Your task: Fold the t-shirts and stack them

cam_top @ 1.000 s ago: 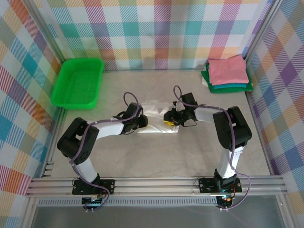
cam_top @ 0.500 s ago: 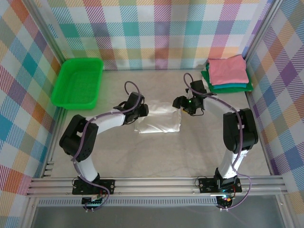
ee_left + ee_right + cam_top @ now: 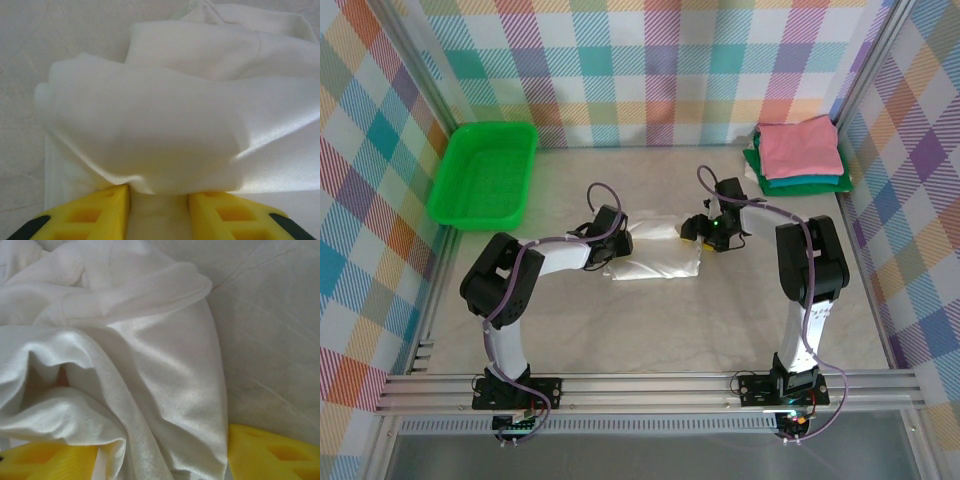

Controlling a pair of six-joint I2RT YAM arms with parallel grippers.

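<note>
White t-shirt [image 3: 655, 255], centre frame, fold apparently underway: left jaws part open at it, right jaws spread astride it; next probably needs right closure.

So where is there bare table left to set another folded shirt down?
Bare tabletop runs along the back between the green plastic tray and the pink-topped stack of folded shirts; also the front strip between the white cloth t-shirt and the arm bases. Crowded: the centre, where left gripper and right gripper meet that shirt.
</note>
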